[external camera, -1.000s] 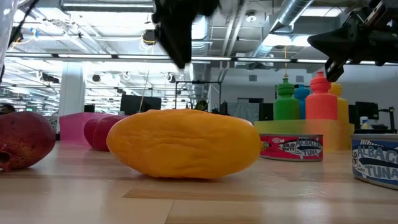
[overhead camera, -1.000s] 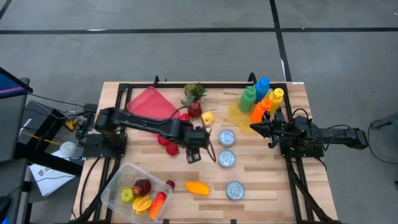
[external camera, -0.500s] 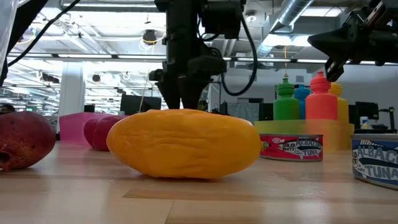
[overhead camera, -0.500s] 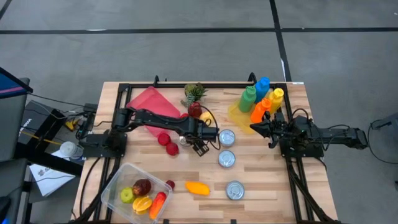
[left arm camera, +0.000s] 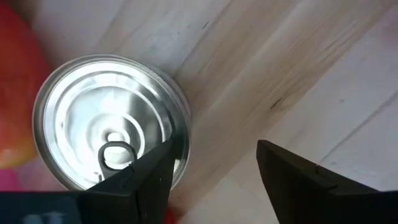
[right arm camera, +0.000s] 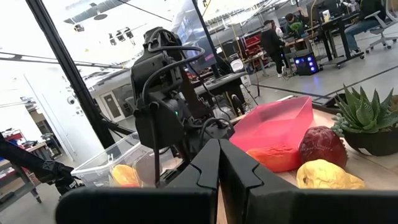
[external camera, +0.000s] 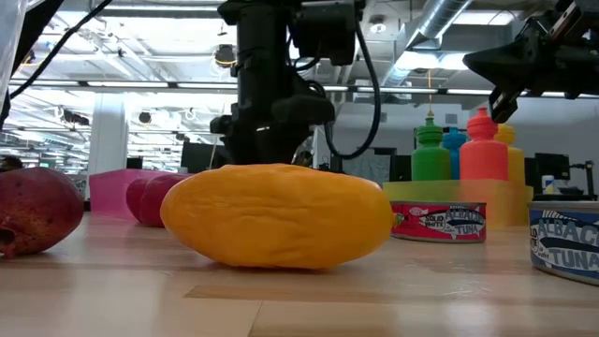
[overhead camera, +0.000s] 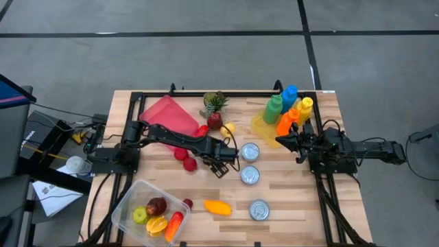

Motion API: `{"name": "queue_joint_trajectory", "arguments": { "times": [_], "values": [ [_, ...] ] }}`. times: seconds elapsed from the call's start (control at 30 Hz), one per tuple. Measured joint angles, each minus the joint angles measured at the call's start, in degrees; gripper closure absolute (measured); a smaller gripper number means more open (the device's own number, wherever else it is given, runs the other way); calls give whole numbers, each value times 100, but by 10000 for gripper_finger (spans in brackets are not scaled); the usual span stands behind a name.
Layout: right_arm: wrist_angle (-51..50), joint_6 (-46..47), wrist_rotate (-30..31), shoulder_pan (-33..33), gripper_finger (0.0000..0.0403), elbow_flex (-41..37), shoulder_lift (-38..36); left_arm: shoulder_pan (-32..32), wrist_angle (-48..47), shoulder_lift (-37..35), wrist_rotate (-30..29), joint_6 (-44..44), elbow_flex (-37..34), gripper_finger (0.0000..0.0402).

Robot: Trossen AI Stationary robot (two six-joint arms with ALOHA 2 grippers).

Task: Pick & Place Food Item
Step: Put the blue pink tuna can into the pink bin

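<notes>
Hovering low over mid-table, left gripper (overhead camera: pixel 221 167) sits just beside a tuna can (overhead camera: pixel 250 151); wrist view shows fingers (left arm camera: pixel 140 180) parted over bare wood, nothing between them, can lid (left arm camera: pixel 112 140) just off one fingertip. Empty-handed, partly open. Judgement: it is lining up on the next item, can or nearby fruit, cannot tell which.

Right gripper (overhead camera: pixel 280 141) parked at table's right edge by the bottles, fingers pressed together, holding nothing. Waiting arm.

Likely next task item: orange-yellow fruit (overhead camera: pixel 217 206), lying alone on the wood just beside the clear bin (overhead camera: pixel 127 202), near front edge. Short carry, so probably staged for easy drop-in.

Bin already holds four pieces as far as I can count: green, dark red, orange, and a long red-orange one. Judgement: sorting is partly done.

Counts elsewhere:
- Cans: four, three in a loose column mid-table, one by the left gripper.
- Bottles (overhead camera: pixel 288 108): four (green, blue, orange, yellow), grouped on a yellow tray at back right.
- Loose red fruit by left arm: two or three, partly hidden.
- Yellow fruit (overhead camera: pixel 228 128) and dark red one by the potted plant (overhead camera: pixel 214 101).
- Pink tray (overhead camera: pixel 164 113), back left.
</notes>
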Motion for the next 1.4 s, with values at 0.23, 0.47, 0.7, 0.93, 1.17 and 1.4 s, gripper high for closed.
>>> {"name": "queue_joint_trajectory", "arguments": {
  "times": [0.23, 0.47, 0.7, 0.93, 1.17, 1.4],
  "values": [
    [0, 0, 0, 0, 403, 0, 0, 7, -31, 13, 49, 136, -69, 208],
    [-2, 0, 0, 1, 403, 0, -1, 42, -164, 24, 221, 486, -82, 373],
    [0, 0, 0, 2, 403, 0, 0, 10, -98, 27, 299, 628, -85, 399],
    [0, 0, 0, 0, 403, 0, 0, -92, -112, -310, 208, 568, -139, 401],
    [0, 0, 0, 1, 403, 0, 0, -31, -24, -802, 57, 553, -117, 401],
    [0, 0, 0, 2, 403, 0, -1, -28, -83, -1128, 50, 551, -113, 401]
  ]
}}
